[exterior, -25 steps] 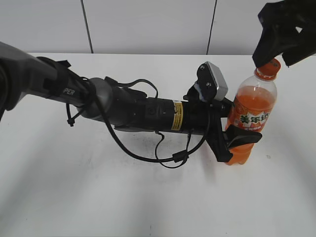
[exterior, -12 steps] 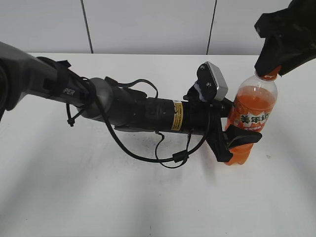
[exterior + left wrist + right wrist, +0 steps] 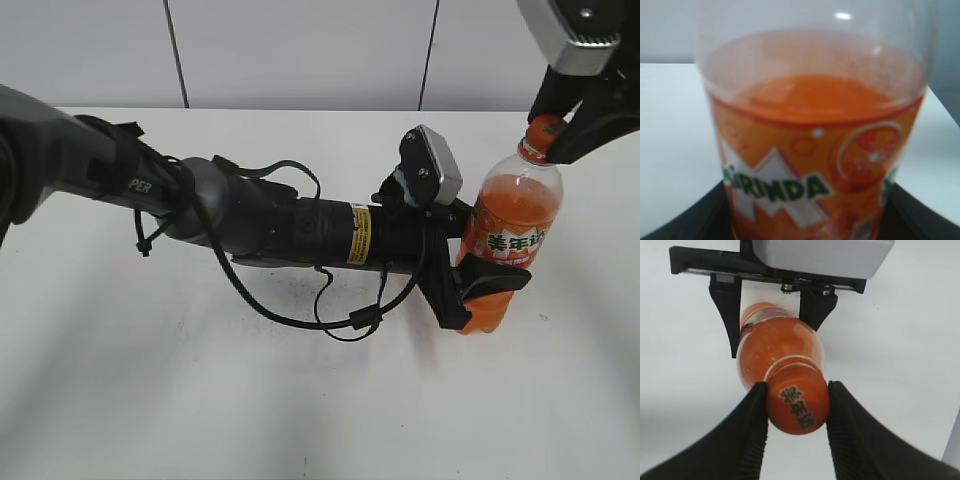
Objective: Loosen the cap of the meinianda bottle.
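Clamping the meinianda bottle (image 3: 508, 240) at its label, the left gripper (image 3: 478, 285) held it upright while the right gripper (image 3: 796, 405), directly above, pinched the cap (image 3: 798, 402) between both fingers; weak body grip risked the bottle spinning with the cap.

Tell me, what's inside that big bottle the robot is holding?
Orange soda fills the meinianda bottle up to its shoulder, with clear space above. The label and the left gripper hide the lower part. The cap covers the opening.
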### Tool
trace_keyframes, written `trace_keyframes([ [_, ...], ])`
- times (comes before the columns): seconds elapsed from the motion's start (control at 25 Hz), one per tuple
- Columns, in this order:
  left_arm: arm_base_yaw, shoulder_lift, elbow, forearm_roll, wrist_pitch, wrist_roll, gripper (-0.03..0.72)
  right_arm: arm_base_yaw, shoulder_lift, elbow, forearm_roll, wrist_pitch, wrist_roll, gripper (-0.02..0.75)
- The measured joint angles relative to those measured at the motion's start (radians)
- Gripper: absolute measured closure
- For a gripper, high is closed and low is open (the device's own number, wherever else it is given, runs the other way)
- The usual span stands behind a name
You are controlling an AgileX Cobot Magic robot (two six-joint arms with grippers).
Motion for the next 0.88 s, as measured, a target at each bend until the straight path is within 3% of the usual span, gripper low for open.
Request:
trace_keyframes([
  [0.32,0.0,0.0,0.0,-0.003,0.001,-0.002,0.262,0.0,-0.006,-0.027,-0.004,0.002,-0.049,0.465],
  [0.44,0.0,0.0,0.0,-0.003,0.001,-0.002,0.262,0.0,-0.038,-0.027,-0.004,0.002,0.031,0.465],
  [0.56,0.0,0.0,0.0,-0.003,0.001,-0.002,0.262,0.0,-0.097,-0.028,-0.019,0.003,0.316,0.465],
  [0.72,0.0,0.0,0.0,-0.003,0.002,-0.002,0.262,0.0,-0.18,-0.029,-0.087,0.004,0.887,0.465],
  [0.88,0.0,0.0,0.0,-0.003,0.002,-0.002,0.262,0.0,-0.225,-0.029,-0.16,0.005,1.34,0.465],
])
